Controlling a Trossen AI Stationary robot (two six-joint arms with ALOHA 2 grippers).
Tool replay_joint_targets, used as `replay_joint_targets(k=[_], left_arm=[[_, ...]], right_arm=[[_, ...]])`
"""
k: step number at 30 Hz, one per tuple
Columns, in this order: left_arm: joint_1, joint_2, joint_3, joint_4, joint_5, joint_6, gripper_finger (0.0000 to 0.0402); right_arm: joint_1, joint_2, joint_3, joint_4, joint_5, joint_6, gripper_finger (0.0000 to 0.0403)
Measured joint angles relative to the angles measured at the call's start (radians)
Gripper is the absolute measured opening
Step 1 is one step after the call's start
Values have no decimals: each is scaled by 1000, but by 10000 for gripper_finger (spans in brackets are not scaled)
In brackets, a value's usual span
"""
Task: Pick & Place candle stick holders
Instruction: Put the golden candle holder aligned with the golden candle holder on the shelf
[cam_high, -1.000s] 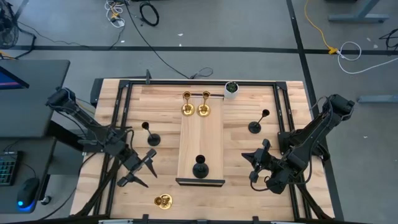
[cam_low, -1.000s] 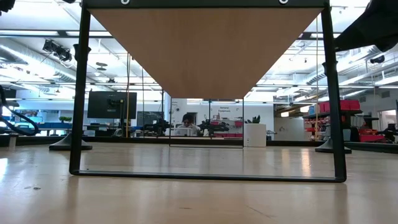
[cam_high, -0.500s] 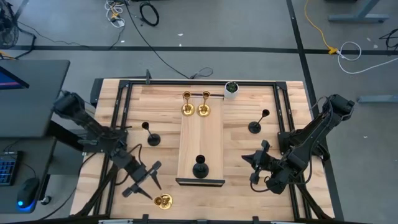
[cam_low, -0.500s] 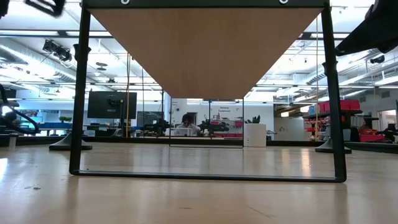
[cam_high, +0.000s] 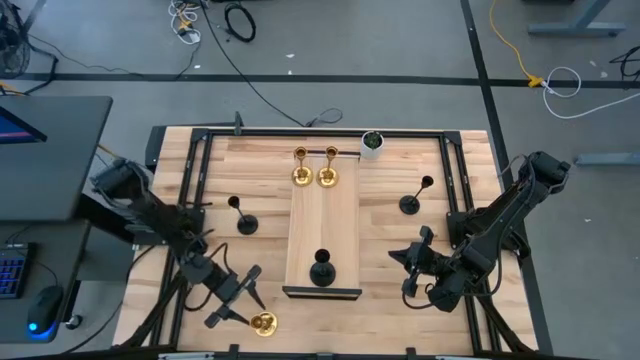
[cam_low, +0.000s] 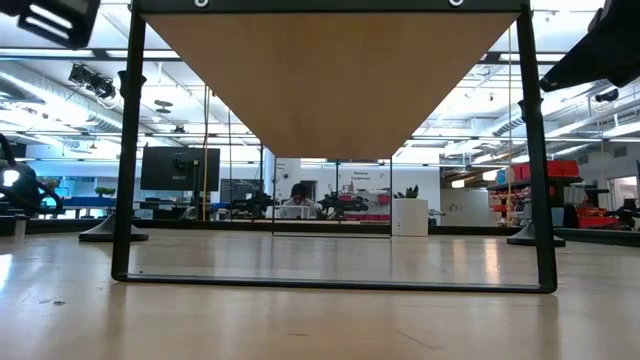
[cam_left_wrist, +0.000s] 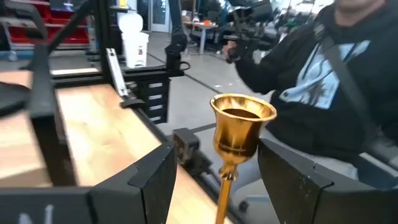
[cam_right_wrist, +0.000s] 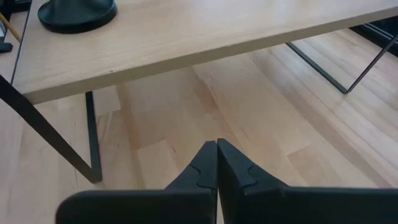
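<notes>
Gold candle stick holder near bench front edge, flanked by left gripper, jaws spread. Right gripper jaws pressed together.

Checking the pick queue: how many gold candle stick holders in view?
3. Two gold holders stand side by side at the far end of the raised shelf; the third is at the table's near edge, between the open left gripper's fingers.

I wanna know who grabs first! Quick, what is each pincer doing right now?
Left pincer: open, its fingers on either side of the gold candle stick holder, not gripping it yet.
Right pincer: closed, holding nothing.
</notes>
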Motion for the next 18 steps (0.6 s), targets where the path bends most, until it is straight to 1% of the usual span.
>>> replay_joint_targets(k=[4,7,11,15,18], left_arm=[[-8,88,0,111,8,-39,224],[-11,156,0,188,-8,-43,224],[-11,241,13,277,-37,-92,225],[-10,310,58,293,-45,-146,225],[-10,350,99,293,-39,-157,224]], right_arm=[[0,0,0,3,-14,-12,0],[0,0,0,4,-16,-26,0],[0,0,0,5,-16,-26,0],[0,0,0,6,-16,-27,0],[0,0,0,6,-15,-42,0]])
